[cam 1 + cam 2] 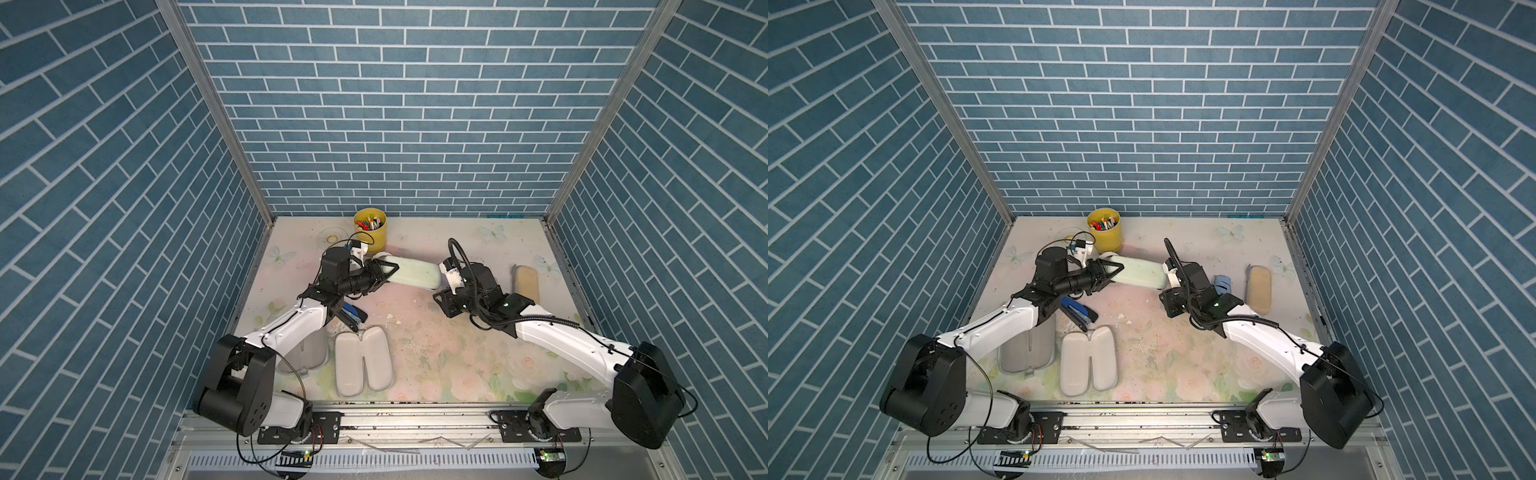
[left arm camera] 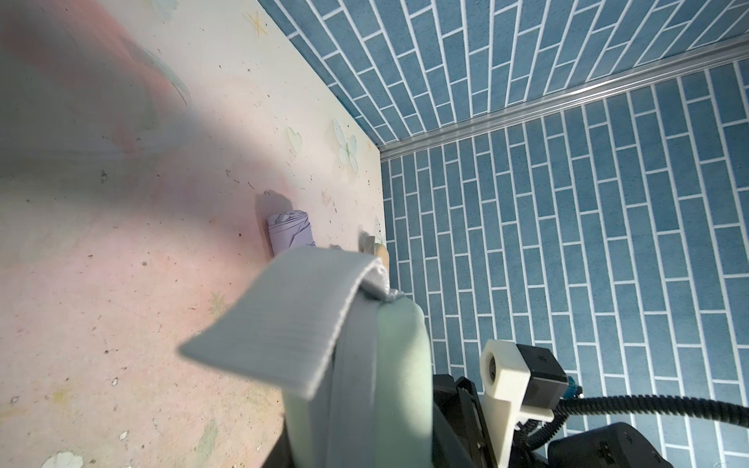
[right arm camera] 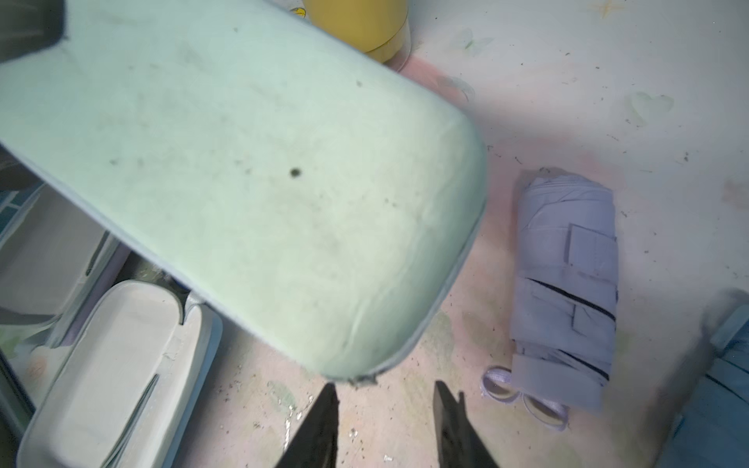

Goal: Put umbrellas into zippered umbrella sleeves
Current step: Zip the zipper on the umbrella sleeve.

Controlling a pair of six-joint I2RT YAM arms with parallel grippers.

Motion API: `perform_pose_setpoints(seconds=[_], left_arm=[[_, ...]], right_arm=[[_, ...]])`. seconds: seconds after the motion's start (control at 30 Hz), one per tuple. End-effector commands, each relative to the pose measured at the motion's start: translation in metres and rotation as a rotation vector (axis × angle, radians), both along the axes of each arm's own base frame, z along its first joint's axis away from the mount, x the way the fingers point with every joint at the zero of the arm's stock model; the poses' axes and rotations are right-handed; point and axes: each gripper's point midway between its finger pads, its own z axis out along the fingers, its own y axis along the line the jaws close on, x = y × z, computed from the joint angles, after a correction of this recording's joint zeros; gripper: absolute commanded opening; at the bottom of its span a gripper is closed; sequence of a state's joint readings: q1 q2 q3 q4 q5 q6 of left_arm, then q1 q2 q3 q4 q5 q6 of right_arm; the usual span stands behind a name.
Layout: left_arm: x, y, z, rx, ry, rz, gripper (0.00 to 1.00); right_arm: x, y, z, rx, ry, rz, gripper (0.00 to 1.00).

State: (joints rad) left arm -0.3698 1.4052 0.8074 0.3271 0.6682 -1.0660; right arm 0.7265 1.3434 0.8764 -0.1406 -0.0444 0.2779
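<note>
Left fingers (image 1: 392, 268) pinch one end of the smudged mint sleeve (image 1: 415, 276).

Walls (image 1: 395, 104) were blue brick pattern w/ white grout lines; tabletop (image 1: 436, 332) was pastel pink/green floral print w/ pale butterflies. Mint sleeve (image 1: 415, 272) was pale green w/ grey zip edge + dark specks, cream-tan sleeve (image 1: 527, 284) was plain, open sleeve (image 1: 349, 365) showed grey-white inside. Lilac umbrella (image 3: 567, 283) had thin black lines, 2nd umbrella (image 1: 1223, 284) was light blue; cup (image 1: 376, 245) was yellow w/ multicolour pens (image 1: 370, 222), small obj (image 1: 1077, 313) dark blue, arms (image 1: 291, 328) white + black.
</note>
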Motion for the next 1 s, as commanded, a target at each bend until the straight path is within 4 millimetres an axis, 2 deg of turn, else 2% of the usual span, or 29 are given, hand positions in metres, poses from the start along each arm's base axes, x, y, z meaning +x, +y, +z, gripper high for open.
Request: perform_pose_setpoints(seconds=[0.0,0.17,0.37,0.47,0.6,0.73,0.93,0.97], left_arm=[[-0.002,-0.003,0.027,-0.039,-0.083,-0.009,0.23],[0.0,-0.003,0.024,-0.036,-0.076,-0.003,0.21],[0.005,0.0,0.017,-0.061,-0.051,0.048,0.13],[0.01,0.004,0.012,-0.068,-0.048,0.095,0.07],[0.013,0.003,0.01,-0.073,-0.056,0.146,0.0],[0.015,-0.001,0.004,-0.095,-0.045,0.19,0.0],[0.009,-0.025,0.001,-0.136,-0.041,0.186,0.0],[0.007,-0.025,-0.005,-0.141,-0.032,0.19,0.0]], right_arm=[[0.02,0.006,0.02,-0.007,-0.112,-0.013,0.31],[0.019,0.02,0.028,0.026,-0.125,0.032,0.14],[-0.002,0.039,0.039,0.064,-0.165,0.124,0.0],[-0.013,0.051,0.044,0.084,-0.165,0.158,0.0],[-0.017,0.069,0.049,0.141,-0.137,0.16,0.0],[-0.021,0.089,0.054,0.237,-0.111,0.141,0.0],[-0.002,0.114,0.068,0.364,-0.1,0.07,0.0],[0.001,0.12,0.072,0.394,-0.094,0.064,0.0]])
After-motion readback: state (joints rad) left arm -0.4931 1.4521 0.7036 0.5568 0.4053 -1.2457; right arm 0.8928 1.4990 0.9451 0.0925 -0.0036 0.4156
